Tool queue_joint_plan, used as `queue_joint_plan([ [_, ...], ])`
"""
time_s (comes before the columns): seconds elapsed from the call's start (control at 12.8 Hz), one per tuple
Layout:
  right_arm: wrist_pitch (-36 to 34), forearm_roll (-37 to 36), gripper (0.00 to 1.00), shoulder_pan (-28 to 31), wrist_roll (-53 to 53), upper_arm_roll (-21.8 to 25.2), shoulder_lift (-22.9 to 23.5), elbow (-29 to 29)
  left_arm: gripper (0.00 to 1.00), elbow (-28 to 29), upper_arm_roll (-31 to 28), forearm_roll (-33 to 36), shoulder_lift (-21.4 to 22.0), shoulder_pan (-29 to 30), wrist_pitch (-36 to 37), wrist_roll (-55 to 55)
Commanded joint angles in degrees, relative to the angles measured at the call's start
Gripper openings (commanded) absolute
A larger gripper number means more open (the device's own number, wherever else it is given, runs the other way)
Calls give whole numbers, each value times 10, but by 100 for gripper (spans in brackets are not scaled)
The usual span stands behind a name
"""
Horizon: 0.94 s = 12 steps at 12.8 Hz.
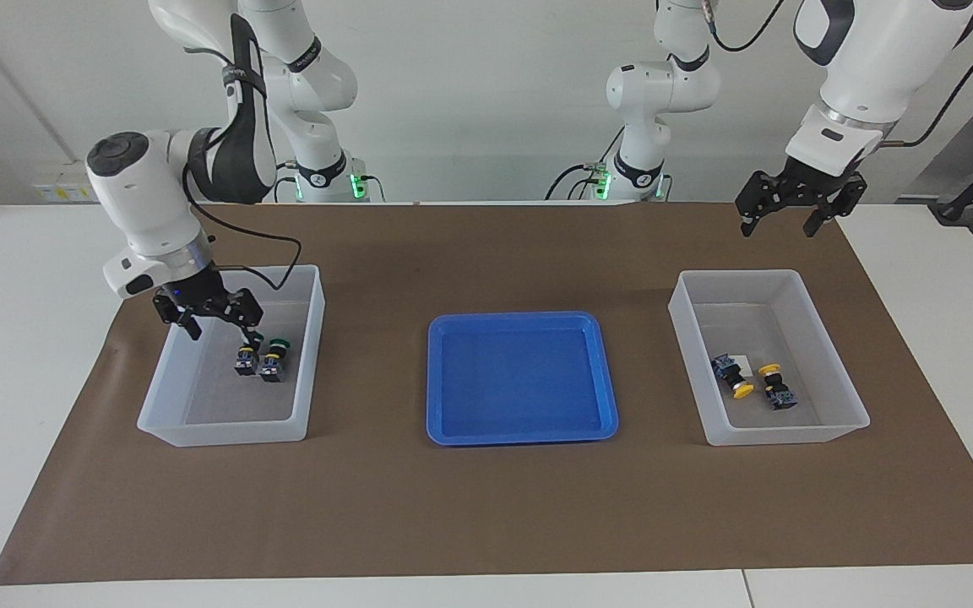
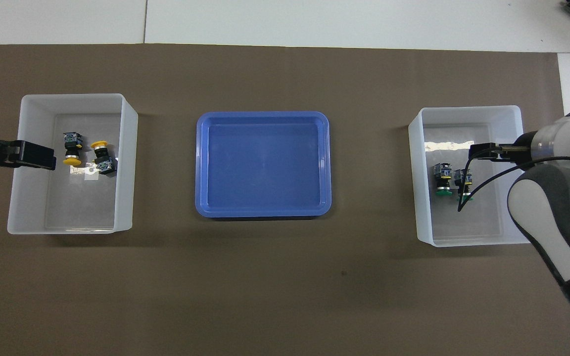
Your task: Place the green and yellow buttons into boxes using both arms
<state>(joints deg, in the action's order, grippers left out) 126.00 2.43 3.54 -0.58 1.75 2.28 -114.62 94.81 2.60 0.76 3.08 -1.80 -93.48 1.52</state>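
Two green buttons (image 1: 260,361) (image 2: 452,181) lie side by side in the box (image 1: 225,435) (image 2: 468,111) at the right arm's end of the table. My right gripper (image 1: 220,329) (image 2: 472,150) hangs open just above them, holding nothing. Two yellow buttons (image 1: 752,382) (image 2: 87,154) lie in the other box (image 1: 774,435) (image 2: 72,98) at the left arm's end. My left gripper (image 1: 778,226) (image 2: 42,155) is raised, open and empty, over that box's robot-side edge.
A shallow blue tray (image 1: 520,319) (image 2: 262,114) sits between the two boxes on the brown mat (image 1: 486,507). The right arm's black cable loops over its box. White table surface borders the mat.
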Motion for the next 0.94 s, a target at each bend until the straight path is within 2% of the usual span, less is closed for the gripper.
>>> queue_joint_plan([
  [0.0, -66, -24, 100, 16, -1, 3, -17, 47, 100, 9, -3, 10, 11, -4, 7, -6],
  [0.31, -240, -59, 100, 16, 0, 3, -39, 147, 100, 9, -6, 10, 11, 1, 7, -6],
  [0.7, -390, -64, 100, 25, 1, 4, -67, 244, 100, 9, -6, 10, 11, 1, 6, -6],
  [0.86, -424, -70, 100, 32, 13, 6, -81, 255, 100, 9, -5, 10, 11, 1, 7, -6],
])
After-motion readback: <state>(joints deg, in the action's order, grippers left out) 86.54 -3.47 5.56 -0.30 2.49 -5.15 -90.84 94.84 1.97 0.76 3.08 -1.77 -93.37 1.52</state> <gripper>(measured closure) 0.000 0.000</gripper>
